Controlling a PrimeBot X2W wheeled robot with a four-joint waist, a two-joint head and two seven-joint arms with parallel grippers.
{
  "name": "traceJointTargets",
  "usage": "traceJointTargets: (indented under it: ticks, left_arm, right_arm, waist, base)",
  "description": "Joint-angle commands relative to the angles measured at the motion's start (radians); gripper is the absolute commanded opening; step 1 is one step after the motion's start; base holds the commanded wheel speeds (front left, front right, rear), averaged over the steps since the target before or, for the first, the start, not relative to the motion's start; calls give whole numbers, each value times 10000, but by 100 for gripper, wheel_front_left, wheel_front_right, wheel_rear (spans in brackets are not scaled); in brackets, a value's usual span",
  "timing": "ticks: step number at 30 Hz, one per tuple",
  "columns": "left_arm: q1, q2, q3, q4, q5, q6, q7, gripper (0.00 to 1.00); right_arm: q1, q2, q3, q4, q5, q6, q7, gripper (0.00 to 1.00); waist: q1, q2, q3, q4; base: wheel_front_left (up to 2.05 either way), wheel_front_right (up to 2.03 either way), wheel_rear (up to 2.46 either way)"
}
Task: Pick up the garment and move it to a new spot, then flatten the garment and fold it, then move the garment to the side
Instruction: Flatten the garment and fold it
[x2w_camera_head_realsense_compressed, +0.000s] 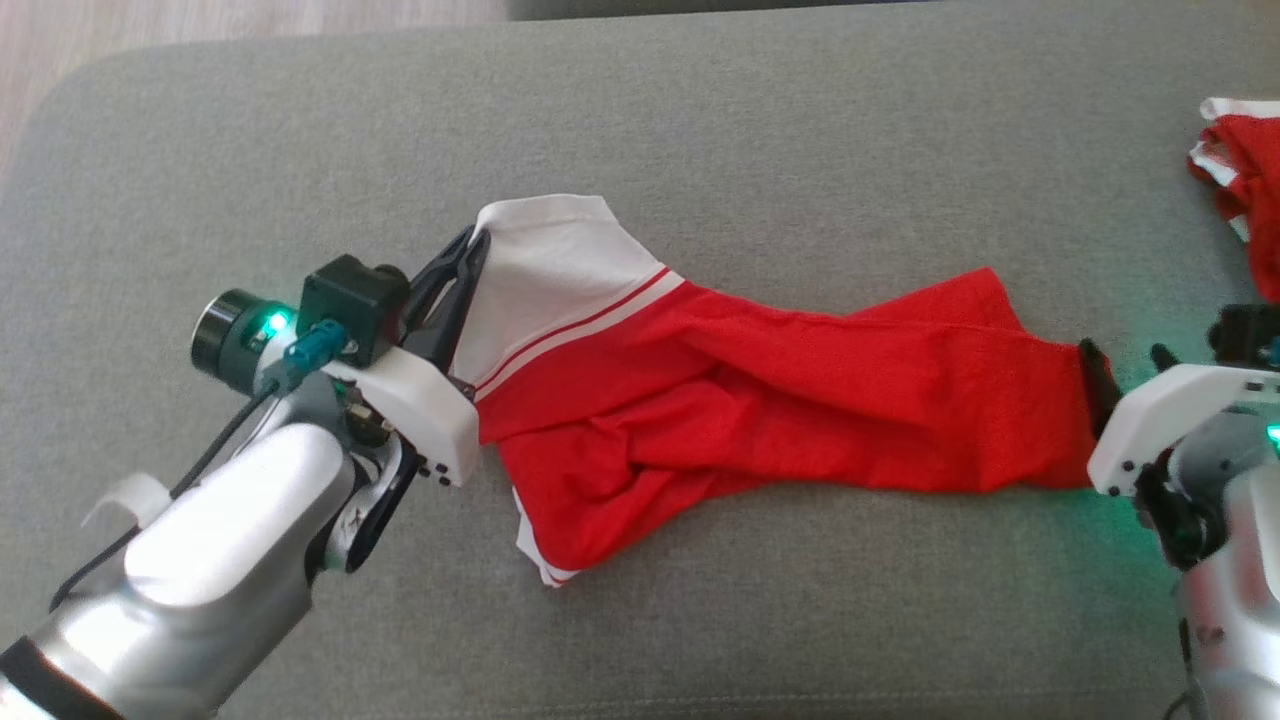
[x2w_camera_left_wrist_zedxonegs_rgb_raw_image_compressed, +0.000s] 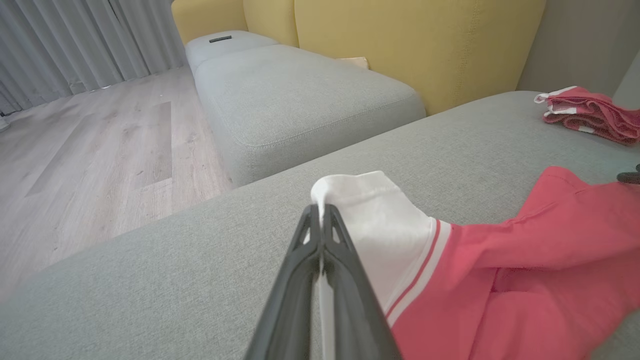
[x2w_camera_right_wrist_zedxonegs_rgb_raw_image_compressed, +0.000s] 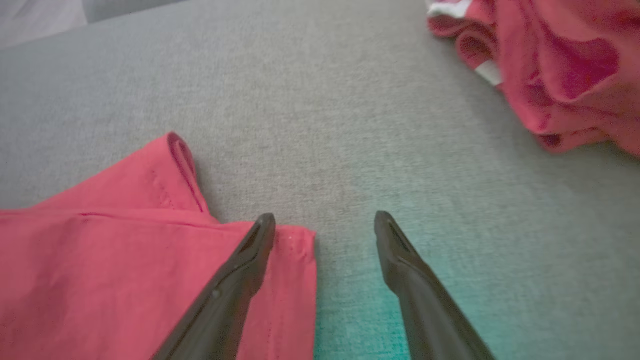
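Garment (x2w_camera_head_realsense_compressed: 760, 390) – lies stretched left-to-right across the grey cushion (x2w_camera_head_realsense_compressed: 700, 120), roughly mid-cushion, between the two grippers. Look: red body, white panel (x2w_camera_head_realsense_compressed: 545, 270) at its left end, thin red and white stripes where white meets red. Not flat. Long creases run along the middle, and the fabric is bunched and twisted there. One lobe sags toward the near edge with a white-trimmed hem (x2w_camera_head_realsense_compressed: 545, 570) poking out. The right end narrows to a stitched red hem.

Left gripper (x2w_camera_head_realsense_compressed: 475, 240): fingers pressed together, clamped on the edge of the white panel. The left wrist view shows white fabric pinched in the seam between the two fingers and rising just past the tips.

Right gripper (x2w_camera_right_wrist_zedxonegs_rgb_raw_image_compressed: 325, 219): fingers spread wide, nothing gripped between them. It sits at the garment's right end – in the right wrist view one finger is over the red hem corner, the other over bare cushion. Can't tell whether that finger touches the fabric.

Second red-and-white garment (x2w_camera_head_realsense_compressed: 1245, 190) sits crumpled at the cushion's far right edge, well apart from the first one.

Beyond the cushion in the left wrist view: another grey seat (x2w_camera_left_wrist_zedxonegs_rgb_raw_image_compressed: 300, 95), yellow backrest (x2w_camera_left_wrist_zedxonegs_rgb_raw_image_compressed: 400, 40), wooden floor (x2w_camera_left_wrist_zedxonegs_rgb_raw_image_compressed: 100, 150), grey curtains (x2w_camera_left_wrist_zedxonegs_rgb_raw_image_compressed: 60, 45).
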Motion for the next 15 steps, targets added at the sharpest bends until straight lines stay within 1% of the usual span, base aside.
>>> traceJointTargets:
  ticks: [1, 5, 6, 8, 10, 11, 13, 14, 15]
  left_arm:
    - [-585, 423, 435, -291, 88, 85, 21, 0]
    - [-652, 421, 372, -379, 129, 89, 100, 0]
    - [-665, 417, 360, -391, 134, 90, 111, 0]
    - [-687, 412, 345, -412, 138, 97, 133, 0]
    - [-700, 425, 341, -421, 133, 100, 144, 0]
    - [-698, 436, 344, -413, 125, 101, 140, 0]
    - [-675, 455, 339, -379, 112, 110, 133, 0]
    - [-657, 469, 348, -358, 101, 127, 120, 0]
    - [-634, 491, 358, -334, 86, 138, 107, 0]
  right_arm:
    - [-374, -214, 289, -113, -103, 67, 107, 100]
    - [-697, -267, 514, 530, -192, 67, 282, 99]
    - [-748, -271, 533, 666, -223, 67, 302, 92]
    - [-834, -272, 565, 865, -268, 67, 260, 86]
    - [-904, -293, 659, 1011, -279, 67, 210, 65]
    - [-940, -327, 708, 1062, -308, 67, 144, 49]
    - [-992, -405, 810, 1162, -384, 67, 64, 5]
    - [-1017, -416, 825, 1196, -380, 67, 39, 0]
    - [-1028, -423, 847, 1221, -367, 67, 36, 0]
  waist:
    - [0, 0, 65, 61]
    - [0, 0, 132, 162]
    - [0, 0, 139, 187]
    - [0, 0, 143, 229]
    - [0, 0, 140, 250]
    - [0, 0, 135, 257]
    - [0, 0, 99, 262]
    - [0, 0, 73, 259]
    - [0, 0, 36, 253]
  base:
    - [0, 0, 0]
    - [0, 0, 0]
    - [0, 0, 0]
    - [0, 0, 0]
    - [0, 0, 0]
    - [0, 0, 0]
    - [0, 0, 0]
    - [0, 0, 0]
    - [0, 0, 0]
